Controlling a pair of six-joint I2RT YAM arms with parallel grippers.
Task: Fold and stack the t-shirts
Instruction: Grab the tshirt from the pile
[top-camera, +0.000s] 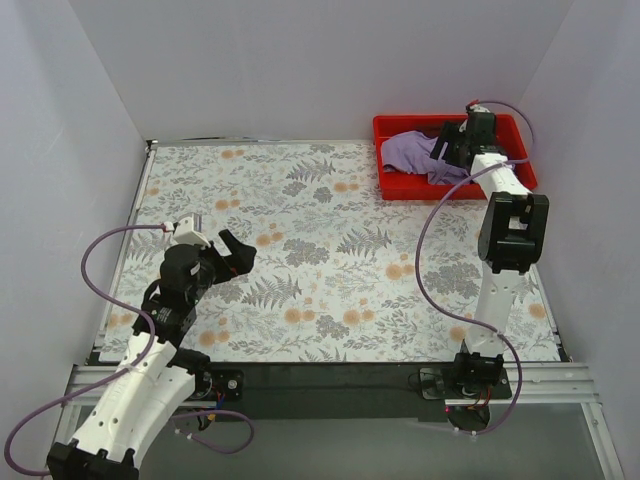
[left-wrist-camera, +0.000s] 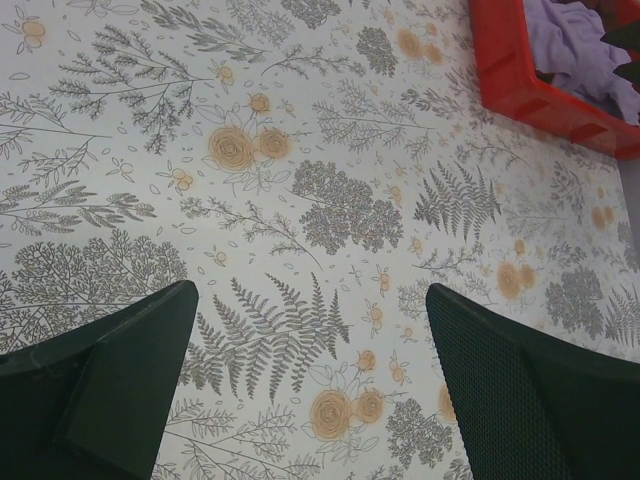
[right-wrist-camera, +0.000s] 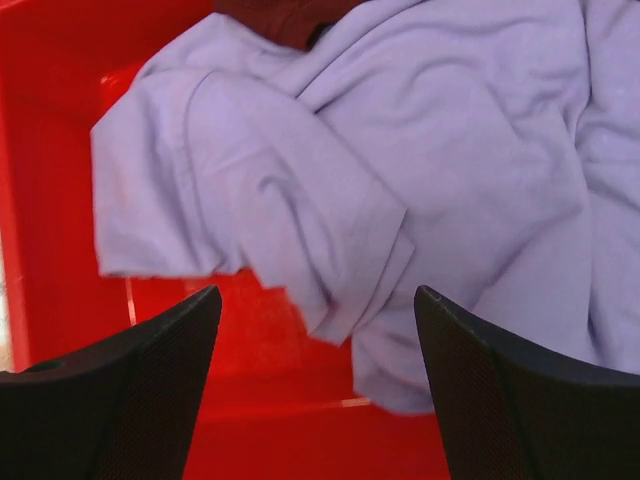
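Pale lavender cloth t-shirt (right-wrist-camera: 400, 150) lies crumpled in the red plastic tray (right-wrist-camera: 50, 150), dark maroon t-shirt (right-wrist-camera: 280, 15) showing at its edge. Right gripper (right-wrist-camera: 317, 295) hovers above, jaws apart, empty.

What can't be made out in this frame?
Maroon t-shirt: right wrist view, only a sliver at the top edge, past the lavender t-shirt.
Red tray interior: top view, right arm covers much of its right half.
Right hand contact with cloth: unclear in either view.

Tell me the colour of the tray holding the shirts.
Red tray, clearest in right wrist view.
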